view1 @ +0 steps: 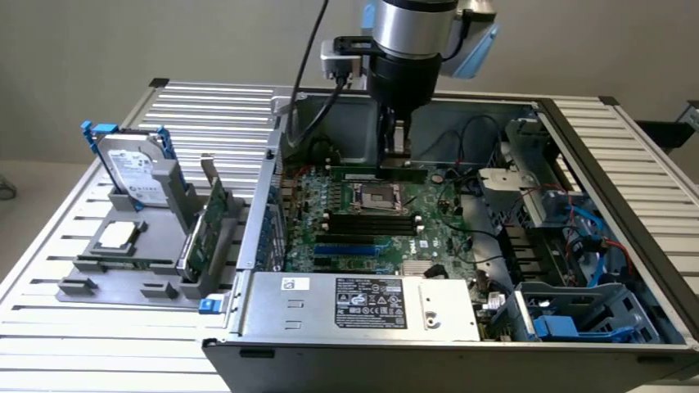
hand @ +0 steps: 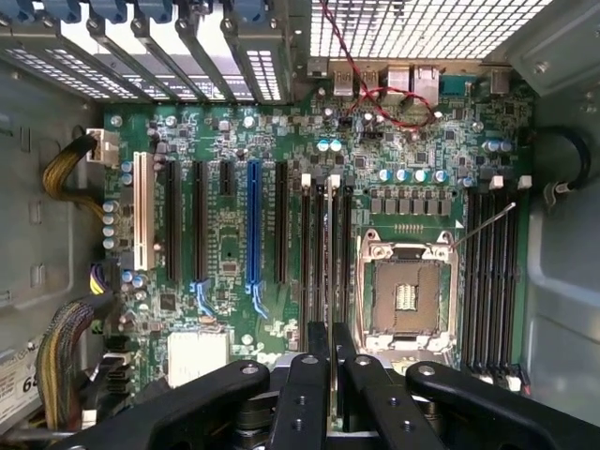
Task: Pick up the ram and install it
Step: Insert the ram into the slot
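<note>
Nearest in the exterior view: silver PSU (view1: 361, 303) w/ its label, across the front of the open PC case (view1: 437, 368), and a blue drive cage (view1: 579, 315) in the corner at the exterior view's right. Outside the case, on the exterior view's left, a grey holder (view1: 120, 274) carries a hard drive (view1: 137, 176) w/ blue rails, standing up, and an expansion card (view1: 208, 225) on edge.

Further in, the motherboard (view1: 437, 209): black DIMM slots (view1: 372, 221), then the CPU socket (view1: 382, 196), nothing in it.

In the air above the DIMM slots, there's the ram (view1: 377, 173): a green stick on edge, long axis running exterior-view left to right, parallel w/ the slot bank under it. The gripper (view1: 395, 160) sits directly above, pointing straight down, its fingers (hand: 305, 394) pinched nearly together on the stick's top edge at approx mid-length.

The wrist view looks down the fingers: the stick is edge-on, lined up w/ the slot bank beside the socket. It's still well above the slots, not seated.
</note>
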Robot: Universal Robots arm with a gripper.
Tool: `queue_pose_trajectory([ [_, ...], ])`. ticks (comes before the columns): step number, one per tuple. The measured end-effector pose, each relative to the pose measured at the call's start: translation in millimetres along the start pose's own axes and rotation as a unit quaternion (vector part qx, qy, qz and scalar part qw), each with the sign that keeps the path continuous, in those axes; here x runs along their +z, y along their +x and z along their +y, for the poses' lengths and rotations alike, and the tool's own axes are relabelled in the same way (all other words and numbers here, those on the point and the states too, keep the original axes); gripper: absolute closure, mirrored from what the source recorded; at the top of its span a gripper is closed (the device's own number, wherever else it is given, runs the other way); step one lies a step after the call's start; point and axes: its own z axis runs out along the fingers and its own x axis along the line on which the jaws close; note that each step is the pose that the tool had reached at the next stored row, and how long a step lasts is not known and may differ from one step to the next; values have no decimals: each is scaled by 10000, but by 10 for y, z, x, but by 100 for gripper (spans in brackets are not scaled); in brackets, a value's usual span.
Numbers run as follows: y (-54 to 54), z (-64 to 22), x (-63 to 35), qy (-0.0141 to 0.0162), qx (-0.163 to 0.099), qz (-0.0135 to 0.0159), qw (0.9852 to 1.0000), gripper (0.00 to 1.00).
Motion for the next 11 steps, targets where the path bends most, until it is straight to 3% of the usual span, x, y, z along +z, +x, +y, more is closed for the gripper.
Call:
queue_pose_trajectory([
  [11,-3,-15,199,0,0,0,10000,87],
])
